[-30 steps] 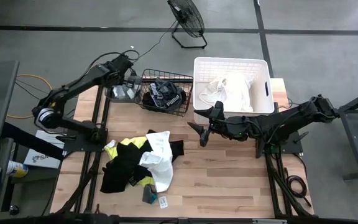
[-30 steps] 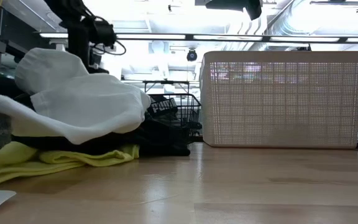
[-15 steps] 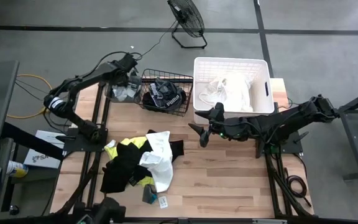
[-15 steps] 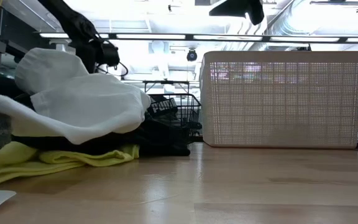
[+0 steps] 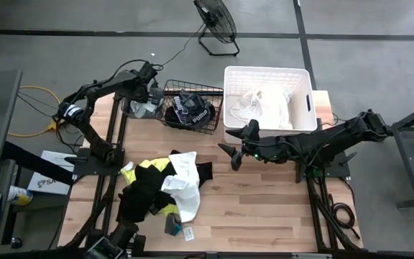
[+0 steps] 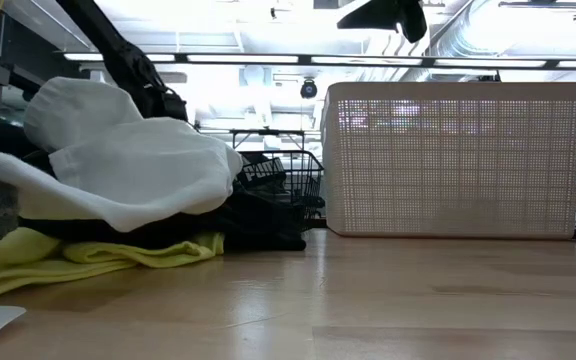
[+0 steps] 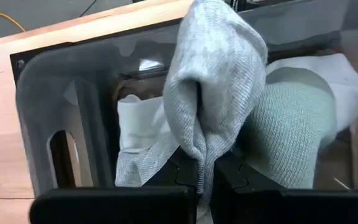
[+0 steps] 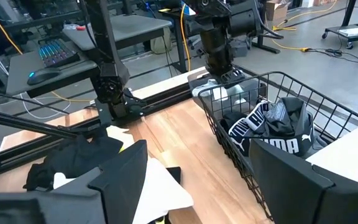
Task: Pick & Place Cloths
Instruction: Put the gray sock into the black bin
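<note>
Left arm's elbow swung right | left tool pinches grey cloth, draped lengthwise | right tool open

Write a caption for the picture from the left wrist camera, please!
Left gripper pinches a grey knit cloth over a clear bin.

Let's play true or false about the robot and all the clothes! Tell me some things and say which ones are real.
1. The left gripper is pinching a grey cloth. True.
2. The wire basket is empty. False: it holds black cloths with white lettering.
3. The right gripper holds a yellow cloth. False: it is open and holds nothing.
4. A pile of cloths lies on the table. True.
5. The white tub holds a white cloth. True.
</note>
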Robot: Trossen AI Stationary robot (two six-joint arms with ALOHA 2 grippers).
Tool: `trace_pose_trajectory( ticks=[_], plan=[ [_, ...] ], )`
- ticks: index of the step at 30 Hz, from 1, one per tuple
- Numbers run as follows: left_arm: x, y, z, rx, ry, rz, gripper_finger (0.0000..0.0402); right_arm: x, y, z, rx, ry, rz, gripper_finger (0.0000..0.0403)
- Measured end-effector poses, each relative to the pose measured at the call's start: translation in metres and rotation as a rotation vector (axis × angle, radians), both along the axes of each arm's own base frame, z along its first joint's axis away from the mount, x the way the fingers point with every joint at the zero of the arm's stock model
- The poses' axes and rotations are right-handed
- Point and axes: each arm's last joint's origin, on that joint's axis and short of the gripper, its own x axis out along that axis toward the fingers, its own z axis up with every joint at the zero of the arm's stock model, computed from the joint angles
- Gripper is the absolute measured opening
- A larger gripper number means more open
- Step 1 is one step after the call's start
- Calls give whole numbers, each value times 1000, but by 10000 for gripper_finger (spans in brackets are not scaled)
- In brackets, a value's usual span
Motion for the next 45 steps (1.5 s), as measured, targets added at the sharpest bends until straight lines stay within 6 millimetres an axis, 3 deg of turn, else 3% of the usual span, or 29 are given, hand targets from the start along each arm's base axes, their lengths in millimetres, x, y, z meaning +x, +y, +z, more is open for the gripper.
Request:
trace_pose_trajectory(
  ticks=[13,24,28,38,45],
  plan=[
    [6,15,-36,-64,56,-21,7,0,0,0,2,2,-2,275],
    [5,17,-37,-72,58,-76,19,0,0,0,2,4,-2,275],
    [4,15,-31,-63,49,-85,53,0,0,0,2,4,-2,275],
    [-1,6,-1,13,21,-107,192,0,0,-1,24,-4,1,275],
    [-8,-7,26,72,-3,-111,224,0,0,-1,27,-3,9,275]
  ],
)
